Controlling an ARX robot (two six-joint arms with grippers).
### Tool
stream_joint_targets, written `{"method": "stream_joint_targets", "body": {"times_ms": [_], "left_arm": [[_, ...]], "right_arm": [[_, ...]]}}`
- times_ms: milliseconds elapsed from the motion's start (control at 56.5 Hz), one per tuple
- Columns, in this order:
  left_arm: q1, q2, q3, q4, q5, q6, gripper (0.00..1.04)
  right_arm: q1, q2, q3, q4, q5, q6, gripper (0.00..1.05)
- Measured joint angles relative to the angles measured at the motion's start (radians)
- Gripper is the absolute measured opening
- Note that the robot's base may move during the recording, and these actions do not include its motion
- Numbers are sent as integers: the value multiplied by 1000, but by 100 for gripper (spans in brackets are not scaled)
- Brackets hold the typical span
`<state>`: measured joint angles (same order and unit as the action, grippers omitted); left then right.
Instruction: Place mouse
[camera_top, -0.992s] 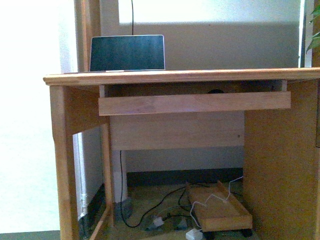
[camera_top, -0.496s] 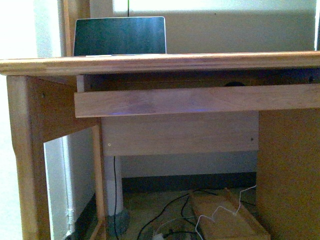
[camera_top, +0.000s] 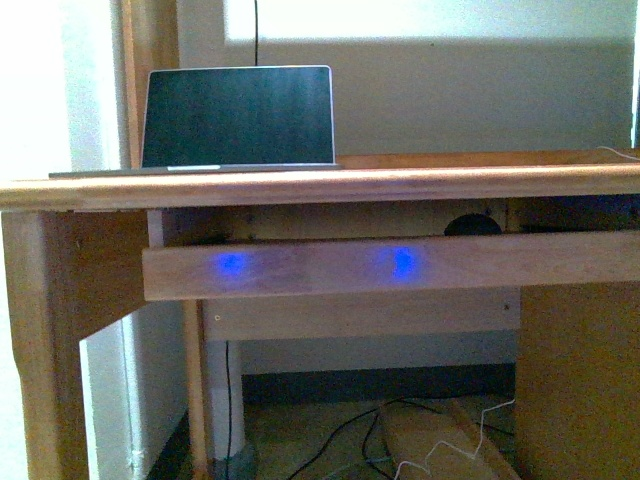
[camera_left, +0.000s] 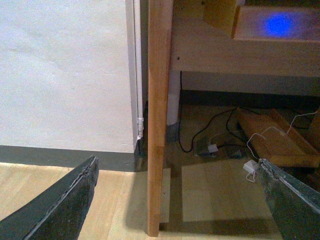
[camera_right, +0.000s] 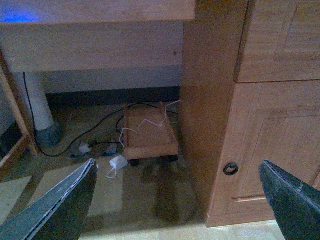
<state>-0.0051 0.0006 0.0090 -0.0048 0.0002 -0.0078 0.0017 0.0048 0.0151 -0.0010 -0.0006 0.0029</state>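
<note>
the left gripper (camera_left: 176, 161) hangs low by the desk leg (camera_left: 159, 125), its 2 fingers spread wide with nothing between them. up on the desk (camera_top: 320, 185), at the left, stands the laptop (camera_top: 238, 115). under the desk top is a pull-out shelf (camera_top: 330, 265) with 2 blue spots of light on its front board. the mouse (camera_top: 472, 225) seems to sit on that shelf, toward the right, and only its dark round top peeks over the board. the right gripper (camera_right: 177, 163) is spread wide too and holds nothing, down near the cupboard door (camera_right: 272, 150). i think the job now is to reach the mouse. an arm should rise first, come in over the board without bumping it, then close gently on the mouse's sides.
</note>
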Motion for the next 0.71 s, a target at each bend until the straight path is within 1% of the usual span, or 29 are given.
{"method": "stream_joint_targets", "body": {"times_ms": [407, 461, 514, 549, 585, 638, 709], "left_arm": [[0, 1, 0, -1, 1, -2, 97], [-1, 77, 51, -123, 53, -36, 97], [8, 172, 71, -130, 104, -33, 97], [27, 251, 78, -93, 143, -14, 97], [58, 350, 87, -17, 174, 23, 97], [98, 525, 113, 143, 211, 136, 97], [120, 761, 167, 362, 229, 314, 97]], "right_arm": [[0, 0, 0, 0, 0, 0, 97], [0, 0, 0, 0, 0, 0, 97], [0, 0, 0, 0, -1, 0, 97], [0, 0, 0, 0, 0, 0, 97], [0, 0, 0, 0, 0, 0, 97], [0, 0, 0, 0, 0, 0, 97], [0, 0, 0, 0, 0, 0, 97]]}}
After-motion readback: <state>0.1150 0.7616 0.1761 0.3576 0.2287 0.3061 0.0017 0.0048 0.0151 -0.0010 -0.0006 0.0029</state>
